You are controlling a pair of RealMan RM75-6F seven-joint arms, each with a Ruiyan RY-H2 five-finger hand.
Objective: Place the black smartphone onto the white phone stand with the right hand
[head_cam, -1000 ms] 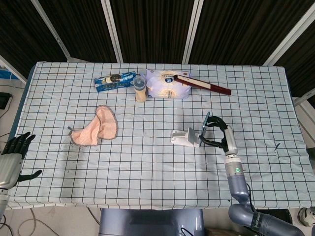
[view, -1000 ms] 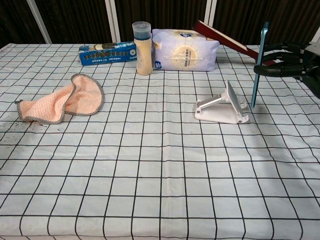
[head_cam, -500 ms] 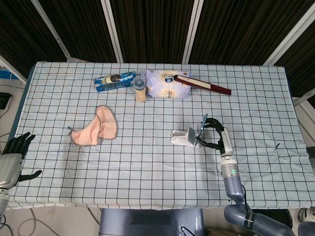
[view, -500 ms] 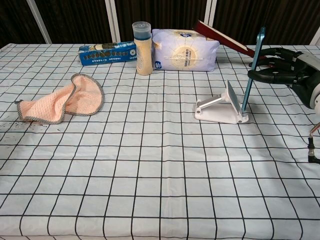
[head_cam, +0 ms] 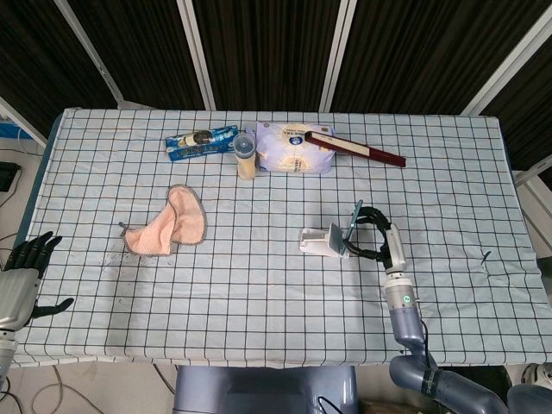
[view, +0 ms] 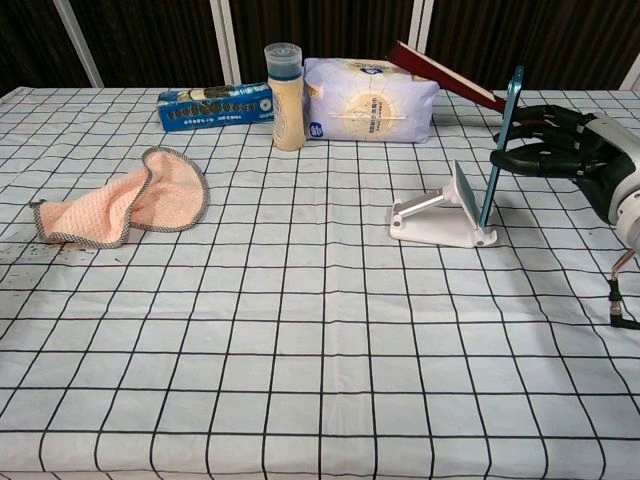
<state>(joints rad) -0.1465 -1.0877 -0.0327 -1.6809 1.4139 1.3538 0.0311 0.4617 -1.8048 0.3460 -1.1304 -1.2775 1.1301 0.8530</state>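
Note:
The black smartphone (view: 500,150) shows edge-on, nearly upright, its top tilted a little to the right. Its lower edge sits at the front lip of the white phone stand (view: 437,216), and it stands clear of the sloped backrest. My right hand (view: 562,146) is just right of the phone and holds its upper half between fingertips and thumb. From the head view, the phone (head_cam: 354,226) stands between the stand (head_cam: 321,241) and the right hand (head_cam: 377,239). My left hand (head_cam: 23,266) hangs off the table's near left corner, fingers apart and holding nothing.
A pink cloth (view: 130,200) lies at the left. Along the back stand a blue packet (view: 212,106), a beige bottle (view: 285,85), a white tissue pack (view: 370,100) and a dark red box (view: 445,75). A small dark object (head_cam: 486,256) lies at the far right.
My right hand has carried the phone left and down, so its lower edge now meets the stand's lip. The left hand has not moved.

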